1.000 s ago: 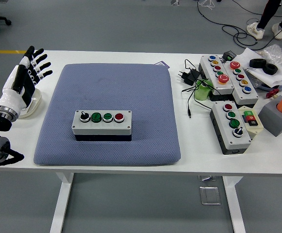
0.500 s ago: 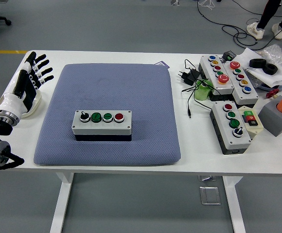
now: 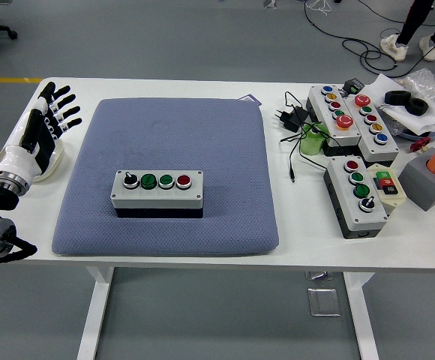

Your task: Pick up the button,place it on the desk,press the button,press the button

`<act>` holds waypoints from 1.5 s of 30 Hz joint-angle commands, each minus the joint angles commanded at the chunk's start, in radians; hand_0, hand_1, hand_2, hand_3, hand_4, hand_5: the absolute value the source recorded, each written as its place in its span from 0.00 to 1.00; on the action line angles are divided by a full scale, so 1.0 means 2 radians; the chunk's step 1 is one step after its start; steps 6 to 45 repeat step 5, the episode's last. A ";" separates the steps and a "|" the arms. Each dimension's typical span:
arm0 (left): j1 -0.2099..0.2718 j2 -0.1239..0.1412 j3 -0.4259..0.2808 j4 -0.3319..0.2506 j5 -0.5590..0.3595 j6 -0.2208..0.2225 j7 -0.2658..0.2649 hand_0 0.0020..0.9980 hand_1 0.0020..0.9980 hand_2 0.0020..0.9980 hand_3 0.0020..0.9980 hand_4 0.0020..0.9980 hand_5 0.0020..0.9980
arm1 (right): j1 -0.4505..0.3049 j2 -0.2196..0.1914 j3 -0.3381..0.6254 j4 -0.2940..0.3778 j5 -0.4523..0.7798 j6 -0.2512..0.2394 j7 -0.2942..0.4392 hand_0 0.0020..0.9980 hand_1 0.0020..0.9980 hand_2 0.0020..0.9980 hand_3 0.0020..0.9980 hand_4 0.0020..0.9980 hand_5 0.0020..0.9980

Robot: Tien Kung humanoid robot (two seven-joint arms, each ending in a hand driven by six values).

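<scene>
Head view shows the left hand (image 3: 41, 131) resting at the left edge of the table (image 3: 202, 251), beside the blue pad (image 3: 169, 135). Its fingers are spread and it holds nothing. The right hand is not visible. The button box (image 3: 157, 192) sits flat on the pad, a little left of the pad's middle, with one black knob, two green buttons and one red button in a row on top. It looks already placed, so I judge that the pressing step is the one in hand. To do it well, the hand should travel to the right over the pad, come down from above with one finger extended, and push straight down on the centre of a single button, so the box does not slide on the soft pad. Other button boxes (image 3: 356, 191) lie far right, well apart. Compared with half a second ago, nothing differs; the hand has stayed in place.
</scene>
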 joint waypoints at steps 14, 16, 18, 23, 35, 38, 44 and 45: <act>-0.003 0.000 0.001 0.002 0.000 0.000 0.000 0.79 0.88 0.93 0.91 0.70 1.00 | 0.002 0.000 0.000 0.000 0.002 0.000 0.001 0.63 0.48 0.53 0.58 0.26 0.01; -0.003 0.000 0.001 0.002 0.000 0.000 0.000 0.79 0.88 0.93 0.91 0.70 1.00 | 0.002 0.000 0.000 0.000 0.002 0.000 0.001 0.63 0.48 0.53 0.58 0.26 0.01; -0.003 0.000 0.001 0.002 0.000 0.000 0.000 0.79 0.88 0.93 0.91 0.70 1.00 | 0.002 0.000 0.000 0.000 0.002 0.000 0.001 0.63 0.48 0.53 0.58 0.26 0.01; -0.003 0.000 0.001 0.002 0.000 0.000 0.000 0.79 0.88 0.93 0.91 0.70 1.00 | 0.002 0.000 0.000 0.000 0.002 0.000 0.001 0.63 0.48 0.53 0.58 0.26 0.01; -0.003 0.000 0.001 0.002 0.000 0.000 0.000 0.79 0.88 0.93 0.91 0.70 1.00 | 0.002 0.000 0.000 0.000 0.002 0.000 0.001 0.63 0.48 0.53 0.58 0.26 0.01; -0.003 0.000 0.001 0.002 0.000 0.000 0.000 0.79 0.88 0.93 0.91 0.70 1.00 | 0.002 0.000 0.000 0.000 0.002 0.000 0.001 0.63 0.48 0.53 0.58 0.26 0.01; -0.003 0.000 0.001 0.002 0.000 0.000 0.000 0.79 0.88 0.93 0.91 0.70 1.00 | 0.002 0.000 0.000 0.000 0.002 0.000 0.001 0.63 0.48 0.53 0.58 0.26 0.01; -0.003 0.000 0.001 0.002 0.000 0.000 0.000 0.79 0.88 0.93 0.91 0.70 1.00 | 0.002 0.000 0.000 0.000 0.002 0.000 0.001 0.63 0.48 0.53 0.58 0.26 0.01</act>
